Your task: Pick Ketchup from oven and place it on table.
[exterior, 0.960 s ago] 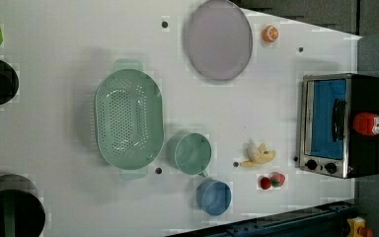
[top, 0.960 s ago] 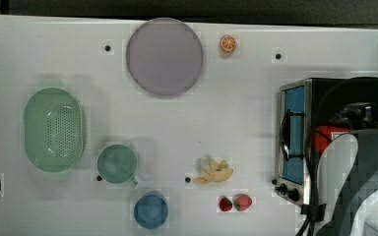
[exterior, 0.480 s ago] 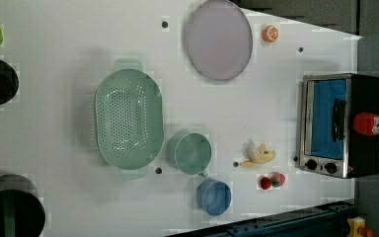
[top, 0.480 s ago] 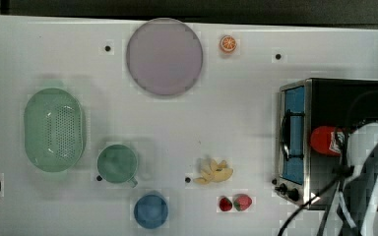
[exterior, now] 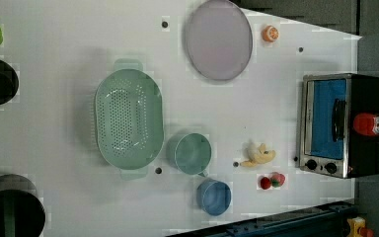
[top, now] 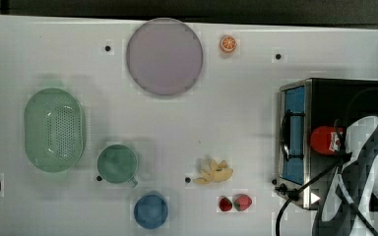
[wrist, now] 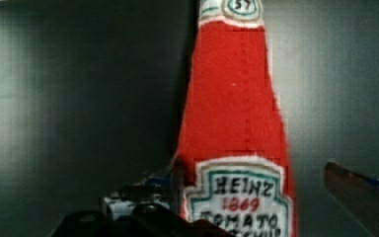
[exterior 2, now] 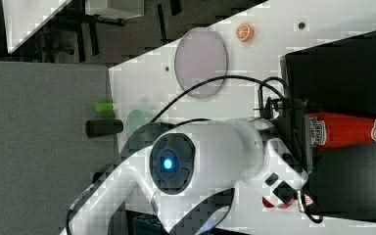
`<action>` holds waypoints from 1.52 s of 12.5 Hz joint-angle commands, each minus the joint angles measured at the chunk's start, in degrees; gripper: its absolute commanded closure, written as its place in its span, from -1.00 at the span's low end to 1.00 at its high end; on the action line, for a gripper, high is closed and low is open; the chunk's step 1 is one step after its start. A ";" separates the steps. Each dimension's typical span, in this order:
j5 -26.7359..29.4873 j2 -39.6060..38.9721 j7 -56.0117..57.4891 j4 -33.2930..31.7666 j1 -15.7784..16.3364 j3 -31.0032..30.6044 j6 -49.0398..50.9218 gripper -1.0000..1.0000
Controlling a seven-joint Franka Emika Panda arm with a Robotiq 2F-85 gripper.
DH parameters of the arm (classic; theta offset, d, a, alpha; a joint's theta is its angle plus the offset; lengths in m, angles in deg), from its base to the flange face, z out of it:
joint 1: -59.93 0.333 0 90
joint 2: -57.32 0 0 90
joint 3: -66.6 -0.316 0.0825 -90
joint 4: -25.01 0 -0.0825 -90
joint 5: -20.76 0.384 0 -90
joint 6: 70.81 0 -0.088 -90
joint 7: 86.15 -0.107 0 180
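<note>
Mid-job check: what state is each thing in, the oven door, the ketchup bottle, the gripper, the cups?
Black toaster oven with blue-tinted glass door: door shut.
Red ketchup squeeze bottle with white label: on top of the oven, cap on, not gripped.
Gripper: open, one finger on each side of the bottle.
Green mug: upright, mouth up.
Blue cup: upright, mouth up.
</note>
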 commanded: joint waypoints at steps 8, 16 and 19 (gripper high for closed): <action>-3.99 4.67 -0.49 7.48 2.19 -1.78 5.30 -0.21; -5.38 16.24 -0.57 14.45 11.00 -19.65 25.21 -0.21; -5.38 16.11 -0.57 12.18 11.25 -26.13 25.06 -0.21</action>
